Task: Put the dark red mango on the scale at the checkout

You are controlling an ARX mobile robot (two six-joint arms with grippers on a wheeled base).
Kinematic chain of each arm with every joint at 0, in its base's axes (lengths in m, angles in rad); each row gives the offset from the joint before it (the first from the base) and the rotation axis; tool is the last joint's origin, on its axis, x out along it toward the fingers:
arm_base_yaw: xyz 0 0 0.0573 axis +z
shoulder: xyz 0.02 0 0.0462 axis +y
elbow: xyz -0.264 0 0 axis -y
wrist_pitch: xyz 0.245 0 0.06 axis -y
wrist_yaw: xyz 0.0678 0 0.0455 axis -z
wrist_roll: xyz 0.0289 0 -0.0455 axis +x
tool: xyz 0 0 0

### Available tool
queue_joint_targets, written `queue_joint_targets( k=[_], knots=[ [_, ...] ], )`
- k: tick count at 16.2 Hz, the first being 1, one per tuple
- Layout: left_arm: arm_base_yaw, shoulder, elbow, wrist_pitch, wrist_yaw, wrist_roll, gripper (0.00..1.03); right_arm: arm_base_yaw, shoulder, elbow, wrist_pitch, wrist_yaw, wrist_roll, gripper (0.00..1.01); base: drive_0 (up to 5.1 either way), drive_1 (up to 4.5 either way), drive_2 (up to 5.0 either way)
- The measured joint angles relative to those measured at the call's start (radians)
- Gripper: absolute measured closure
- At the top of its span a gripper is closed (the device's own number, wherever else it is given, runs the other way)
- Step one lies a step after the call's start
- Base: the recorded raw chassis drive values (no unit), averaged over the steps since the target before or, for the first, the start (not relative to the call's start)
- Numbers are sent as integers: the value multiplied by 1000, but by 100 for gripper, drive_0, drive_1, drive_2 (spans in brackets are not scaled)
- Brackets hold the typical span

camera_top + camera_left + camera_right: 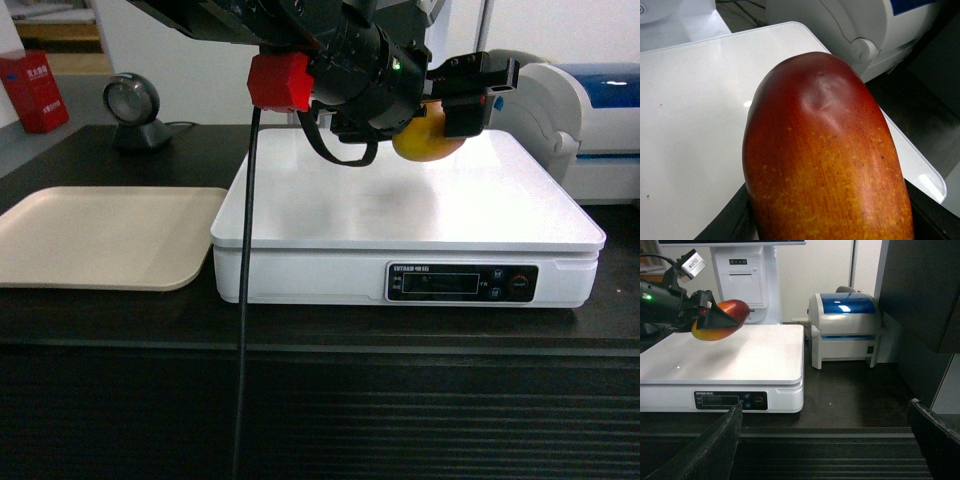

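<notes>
The mango (432,138), dark red at one end and orange-yellow at the other, hangs a little above the back of the white scale (400,205) with my left gripper (455,100) shut on it. In the left wrist view the mango (825,150) fills the frame between the black fingers (725,222), over the scale top (690,125). From the right wrist the mango (722,319) casts a faint shadow on the scale (750,357). My right gripper (825,440) is open and holds nothing, low in front of the checkout (840,395) and its ribbed front (320,420).
A beige tray (100,235) lies left of the scale. A white-and-blue printer (590,120) stands at its right. A round scanner (135,110) and a red box (35,90) sit back left. A black cable (243,300) hangs in front. A dark cabinet (925,315) rises at the right.
</notes>
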Motion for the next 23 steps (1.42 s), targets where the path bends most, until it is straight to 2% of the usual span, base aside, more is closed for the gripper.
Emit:
queue_joint_targets(
  k=[4,11,12,14,15,16,19,23],
  knots=[
    [-2,101,116,-104,-103,3,42,0,0,0,0,0,0,3,0,0,0],
    [-17,150,164,-142,-153,4,42,0,0,0,0,0,0,3,0,0,0],
    [-16,150,164,-139,-152,4,35,0,0,0,0,0,0,3,0,0,0],
    [-10,149,164,-121,-136,4,10,0,0,0,0,0,0,3,0,0,0],
    [-6,149,160,-111,-128,4,3,0,0,0,0,0,0,3,0,0,0],
    [-3,149,153,-107,-121,3,6,0,0,0,0,0,0,3,0,0,0],
    [7,139,124,-70,-115,7,5,0,0,0,0,0,0,3,0,0,0],
    [21,51,76,8,-127,81,5,0,0,0,0,0,0,3,0,0,0]
  ],
)
